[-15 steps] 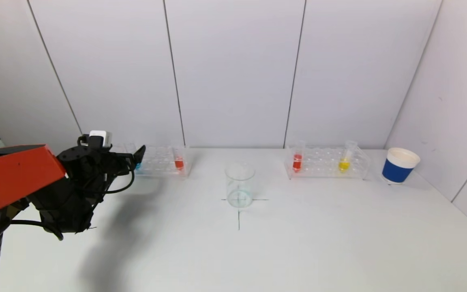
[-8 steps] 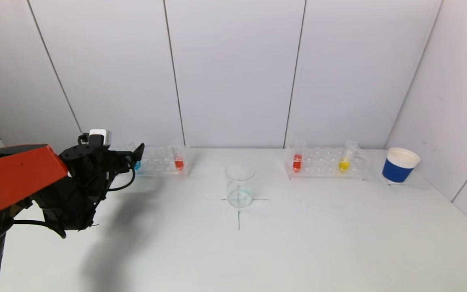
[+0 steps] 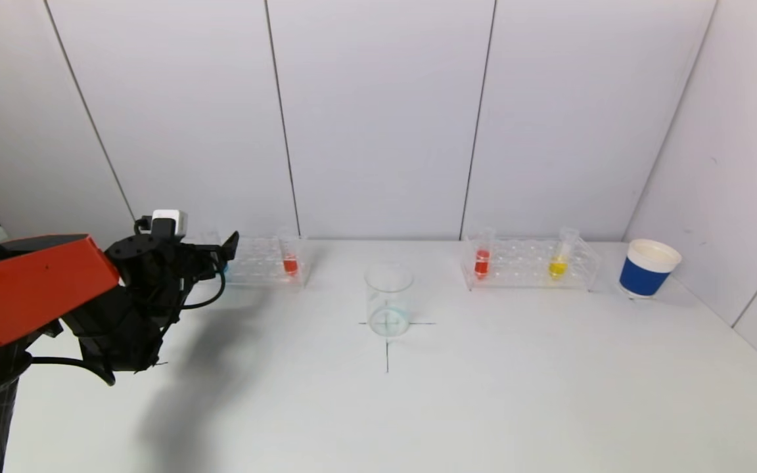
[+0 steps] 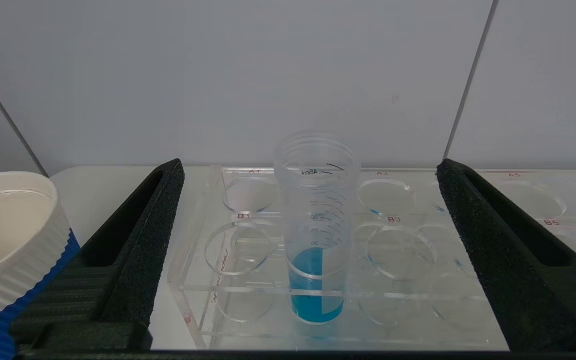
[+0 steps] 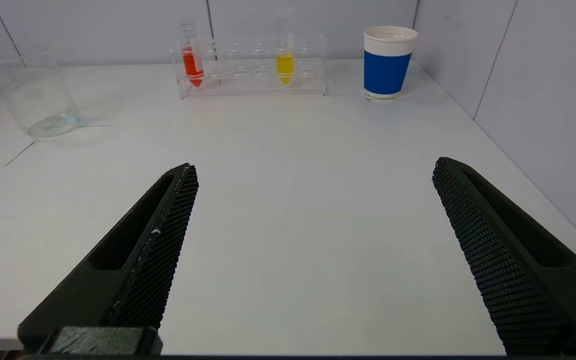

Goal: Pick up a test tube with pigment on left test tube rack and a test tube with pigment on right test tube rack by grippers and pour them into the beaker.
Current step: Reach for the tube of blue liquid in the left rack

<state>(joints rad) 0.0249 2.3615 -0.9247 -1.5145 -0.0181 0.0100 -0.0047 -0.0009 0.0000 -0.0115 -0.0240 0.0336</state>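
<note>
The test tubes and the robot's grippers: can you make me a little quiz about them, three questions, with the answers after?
1. True or false: the left gripper has already closed on the blue test tube.
2. Which colours of pigment sit in the right test tube rack? A) blue and green B) red and yellow C) only red
3. Fill in: the beaker stands on the table between the left test tube rack and the ____ rack.

Key:
1. False. Its fingers stand wide apart on either side of the tube, not touching it.
2. B: red test tube and yellow test tube.
3. Right. The right gripper is open above bare table.
</note>
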